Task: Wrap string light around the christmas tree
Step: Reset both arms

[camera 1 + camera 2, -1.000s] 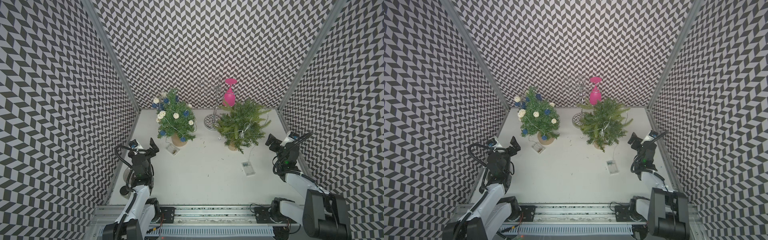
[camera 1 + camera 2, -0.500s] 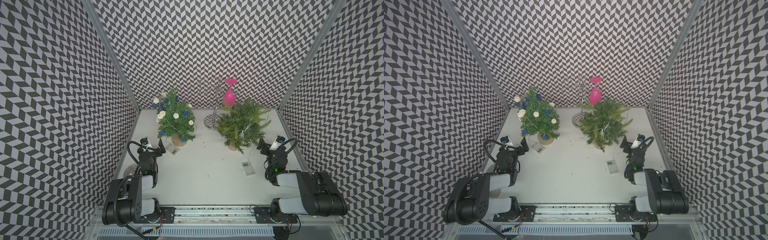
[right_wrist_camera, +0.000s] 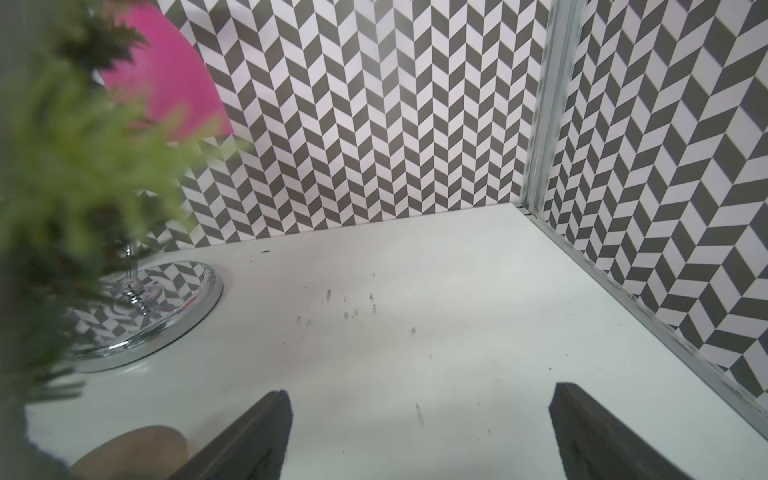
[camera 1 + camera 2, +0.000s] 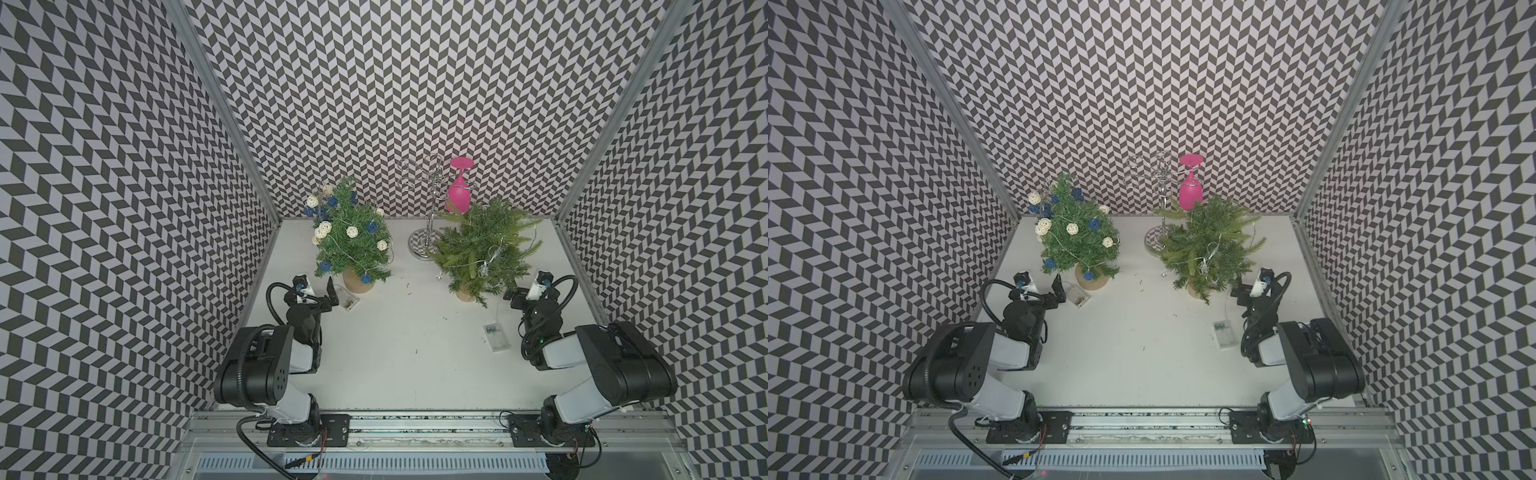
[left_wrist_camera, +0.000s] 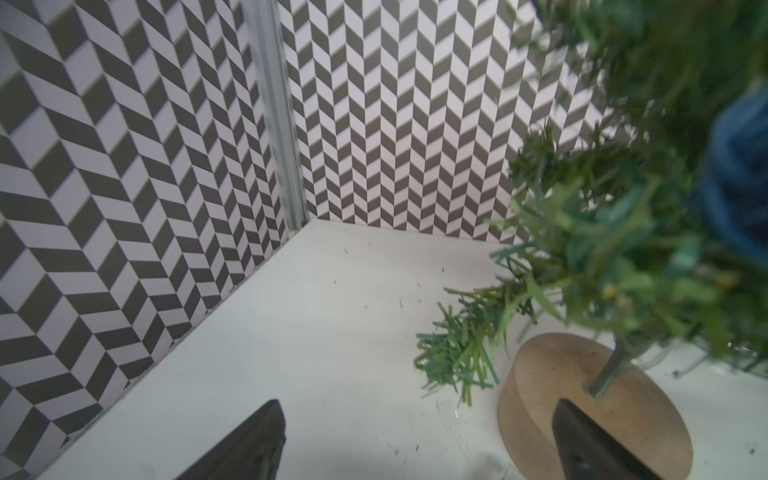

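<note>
On the white bench [image 4: 415,365] stand two small artificial Christmas trees, each on a round wooden base. The dark green tree [image 4: 353,245] is at the far left. A string light of white and blue woven balls [image 4: 352,231] is wound around it from crown to lowest branches. That string's clear plastic battery box [image 4: 348,297] lies on the bench just beside the wooden base, on its near-left side.

The lighter green, fern-like tree [image 4: 482,245] is at the far right. A thin wire string light with small clear bulbs [image 4: 484,270] is draped loosely through its branches. The wire drops to a second clear battery box [image 4: 496,338], which lies flat on the bench nearer the front. Between the trees, toward the back wall, a chrome wire stand [image 4: 424,247] carries a pink stemmed glass [image 4: 458,195] hung upside down.

The left fingers [image 5: 253,440] are spread wide and hold nothing. They sit low over the bench just left of the dark tree's base and battery box. The right fingers [image 3: 257,436] are also spread wide and empty, low beside the fern-like tree's near-right branches.
</note>
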`<state>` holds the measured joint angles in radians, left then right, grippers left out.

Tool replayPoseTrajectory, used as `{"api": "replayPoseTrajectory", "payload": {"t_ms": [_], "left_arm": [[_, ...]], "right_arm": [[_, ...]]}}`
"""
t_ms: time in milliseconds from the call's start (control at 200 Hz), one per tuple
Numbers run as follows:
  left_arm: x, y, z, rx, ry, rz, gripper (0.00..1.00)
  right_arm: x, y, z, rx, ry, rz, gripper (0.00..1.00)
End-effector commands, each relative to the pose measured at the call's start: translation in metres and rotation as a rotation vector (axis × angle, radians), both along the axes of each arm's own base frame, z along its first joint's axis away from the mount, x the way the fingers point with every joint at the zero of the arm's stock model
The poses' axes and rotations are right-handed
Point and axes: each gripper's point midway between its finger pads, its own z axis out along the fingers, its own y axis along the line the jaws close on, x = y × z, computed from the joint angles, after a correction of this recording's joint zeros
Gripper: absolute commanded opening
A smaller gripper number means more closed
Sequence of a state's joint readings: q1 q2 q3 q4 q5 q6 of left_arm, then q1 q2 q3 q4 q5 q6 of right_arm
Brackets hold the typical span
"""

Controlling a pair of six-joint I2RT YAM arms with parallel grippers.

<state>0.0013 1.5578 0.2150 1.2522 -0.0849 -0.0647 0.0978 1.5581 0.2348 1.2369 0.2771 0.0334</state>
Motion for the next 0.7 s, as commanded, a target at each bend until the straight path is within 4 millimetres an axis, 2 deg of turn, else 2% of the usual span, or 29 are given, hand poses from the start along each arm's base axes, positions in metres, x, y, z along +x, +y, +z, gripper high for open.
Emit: {"api": "replayPoseTrajectory", "payload": {"t_ms": [0,45,100,115,140,195,290,696], "left_arm": [[0.006,0.0,0.016,0.052,-0.055,0.032,0.99],[0.006,0.0,0.022,0.053,-0.084,0.035,0.99],[0.009,0.0,0.015,0.043,-0.027,0.034,0.99],[0.009,0.0,0.014,0.043,-0.025,0.032,0.99],[0.008,0.0,0.015,0.048,-0.035,0.034,0.99],[0.006,0.0,0.021,0.052,-0.072,0.035,0.99],[0.008,0.0,0.016,0.047,-0.037,0.035,0.99],[0.007,0.0,0.018,0.05,-0.052,0.035,0.99]], "right_arm": [[0.0,-0.006,0.023,-0.008,-0.088,-0.035,0.99],[-0.001,-0.005,0.026,-0.011,-0.107,-0.034,0.99],[-0.001,-0.005,0.031,-0.012,-0.135,-0.034,0.99],[-0.007,-0.006,0.022,-0.015,-0.114,-0.033,0.99],[-0.008,-0.006,0.022,-0.017,-0.112,-0.032,0.99],[-0.007,-0.005,0.022,-0.015,-0.107,-0.032,0.99],[-0.007,-0.006,0.021,-0.015,-0.107,-0.033,0.99],[-0.005,-0.006,0.02,-0.014,-0.1,-0.03,0.99]]}}
